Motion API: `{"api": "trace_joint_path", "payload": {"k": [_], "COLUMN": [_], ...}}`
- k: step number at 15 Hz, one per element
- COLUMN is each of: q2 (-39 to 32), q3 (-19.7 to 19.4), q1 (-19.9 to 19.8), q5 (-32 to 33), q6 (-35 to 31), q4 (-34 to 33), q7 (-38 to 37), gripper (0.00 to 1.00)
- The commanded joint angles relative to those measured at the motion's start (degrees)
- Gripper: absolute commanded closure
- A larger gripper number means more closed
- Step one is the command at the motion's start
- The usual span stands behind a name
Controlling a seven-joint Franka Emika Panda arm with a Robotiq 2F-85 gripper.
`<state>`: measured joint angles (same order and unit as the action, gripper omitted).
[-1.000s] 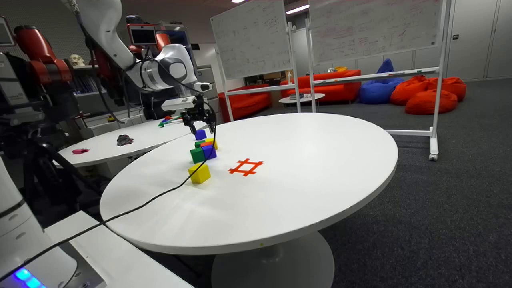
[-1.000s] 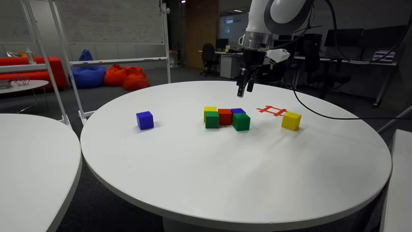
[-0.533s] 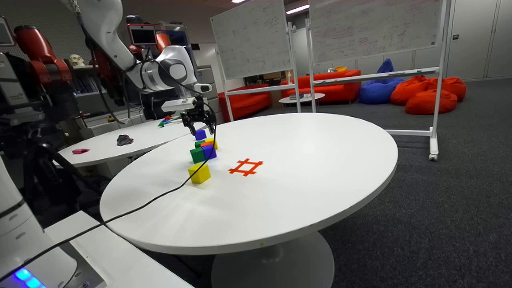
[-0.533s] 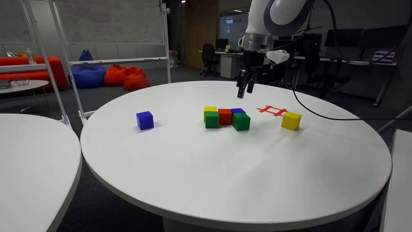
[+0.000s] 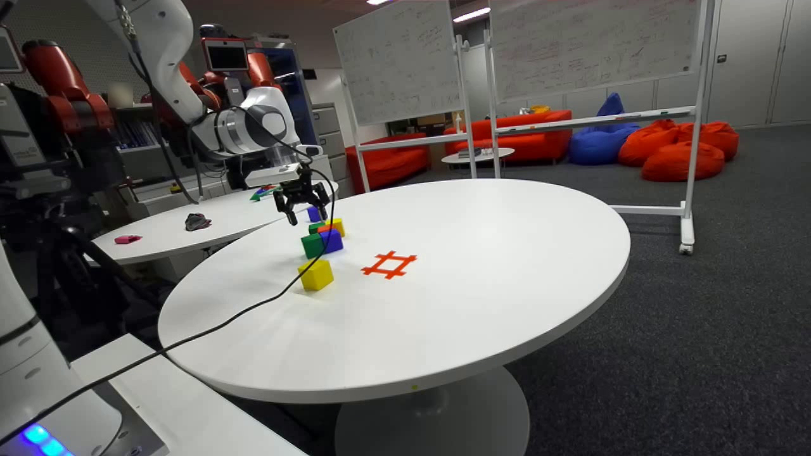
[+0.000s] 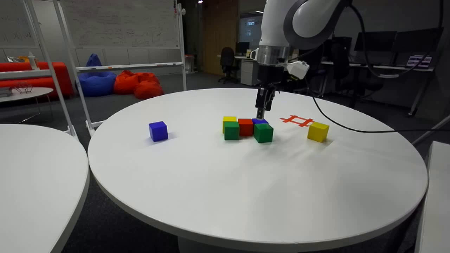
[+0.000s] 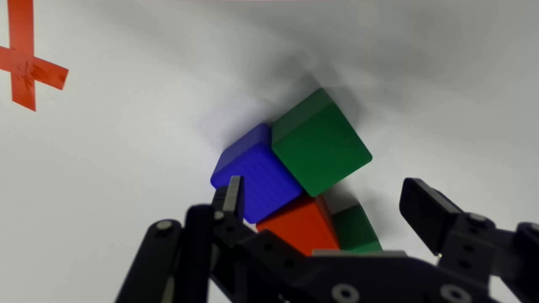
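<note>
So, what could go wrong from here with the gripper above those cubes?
In the wrist view, one finger of the open gripper covers part of a blue cube, so coming straight down might knock it. A green cube and the red cube crowd that blue one; closing could drag them along.

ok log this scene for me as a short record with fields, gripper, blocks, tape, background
gripper: open, holding nothing, pointing down
contact: not touching any block
nearest blocks: blue block, green block
rest of cluster: red block, second green block, yellow block
set apart: lone blue block, lone yellow block
tape: red tape, crossed strips like a hash sign, lying flat
surface: round white table
background: whiteboards, red sofa, blue beanbag, red beanbags
</note>
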<state>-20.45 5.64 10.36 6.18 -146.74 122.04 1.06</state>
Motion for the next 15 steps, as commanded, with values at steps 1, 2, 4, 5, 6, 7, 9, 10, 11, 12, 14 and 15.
{"api": "trace_joint_path", "payload": {"k": [1, 2, 4, 5, 6, 7, 9, 10, 11, 12, 14, 15], "q2": [-1.65, -1.84, -2.15, -2.13, -1.86, -1.86, -1.87, -1.87, -1.88, -1.89, -1.86, -1.98], "q3": [0.36, 0.43, 0.41, 0.34, 0.74, 0.75, 0.76, 0.75, 0.75, 0.75, 0.65, 0.59], "q1": [1.35, 1.63, 2.05, 2.19, 1.71, 1.78, 1.83, 1.83, 1.83, 1.83, 1.85, 1.88], "q5": [2.54, 2.83, 3.35, 3.65, 2.52, 2.63, 2.69, 2.7, 2.7, 2.71, 2.73, 2.76], "q6": [3.39, 3.63, 3.98, 4.07, 1.92, 2.17, 2.44, 2.45, 2.46, 2.47, 2.54, 2.52], "q4": [-2.24, -2.42, -2.72, -2.76, -1.54, -1.65, -1.83, -1.88, -1.9, -1.92, -1.92, -2.02], "q7": [0.28, 0.37, 0.25, 0.02, -0.1, -0.1, -0.1, -0.1, -0.1, -0.1, -0.37, -0.45], "gripper": [0.0, 0.0, 0.0, 0.0, 0.0, 0.0, 0.0, 0.0, 0.0, 0.0, 0.0, 0.0]}}
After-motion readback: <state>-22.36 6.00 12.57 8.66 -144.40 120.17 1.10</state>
